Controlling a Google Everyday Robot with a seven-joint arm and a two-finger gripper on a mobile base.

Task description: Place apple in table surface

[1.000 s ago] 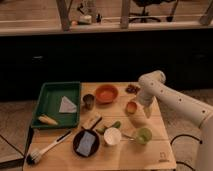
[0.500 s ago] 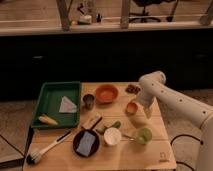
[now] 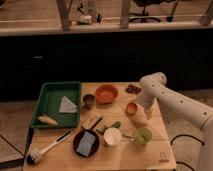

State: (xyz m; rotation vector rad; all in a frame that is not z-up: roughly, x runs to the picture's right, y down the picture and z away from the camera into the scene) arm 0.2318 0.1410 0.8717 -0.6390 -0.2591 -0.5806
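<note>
Camera view: my end effector (image 3: 147, 113) low over right part of desk (image 3: 125, 157), jaws spread wide, gripping nothing. Apple (image 3: 131, 108) on desk planks just left of it; contact or gap, can't tell. Crowded around: orange bowl (image 3: 106, 93) and metal cup (image 3: 88, 101) back-left, green cup (image 3: 144, 135) and white cup (image 3: 112, 136) in front. Green tray (image 3: 50, 92) well apart, far left.

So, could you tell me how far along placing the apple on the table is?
Looks done: the apple appears to rest on the table surface, beside the orange bowl. In hand: apparently nothing; the gripper is open and sits low next to the apple, and whether it touches it I cannot tell. Left: probably only to lift the gripper clear and confirm the apple stays put.
</note>
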